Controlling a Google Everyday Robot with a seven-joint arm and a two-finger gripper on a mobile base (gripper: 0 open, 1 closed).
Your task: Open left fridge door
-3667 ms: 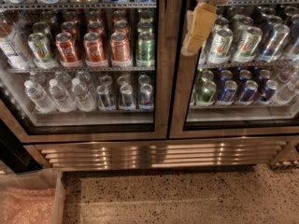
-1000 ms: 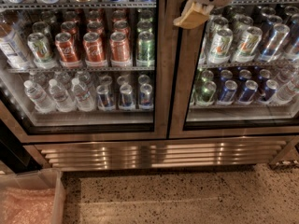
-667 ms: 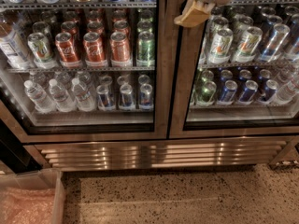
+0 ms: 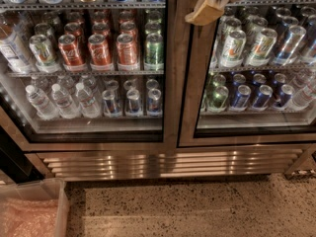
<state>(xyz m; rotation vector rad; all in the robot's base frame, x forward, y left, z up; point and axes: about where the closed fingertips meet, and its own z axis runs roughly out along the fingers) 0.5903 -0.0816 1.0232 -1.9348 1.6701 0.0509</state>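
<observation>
Two glass doors, brushed-steel frames, display fridge seen from above and in front.

1. Left fridge door [image 4: 84, 73]: left-hand leaf, reaching from the left edge of the view to the centre seam. It sits shut, its frame in line with its neighbour's. Behind the pane are a shelf of red cans [image 4: 98, 51] with one green can [image 4: 154, 51] at the right end, and a lower shelf of water bottles [image 4: 61, 100] beside small blue cans [image 4: 131, 101].

2. Right door [image 4: 252, 68]: matching leaf, also shut. It shows silver-green cans [image 4: 232, 46] on the upper shelf and dark blue cans [image 4: 252, 95] below.

3. End effector [image 4: 200, 15]: tan tip under a white housing, entering at the top edge. It hangs in front of the right door's left frame, just right of the centre seam and near the left fridge door's inner frame. It is closed, but I cannot tell whether it touches the steel. It has hold of nothing that can be made out.

4. Ribbed steel grille [image 4: 168, 164]: runs below both doors.

5. Speckled floor [image 4: 197, 206]: lies in front of the fridge.

6. Clear bin [image 4: 57, 201]: stands at the lower left corner with pinkish contents.
</observation>
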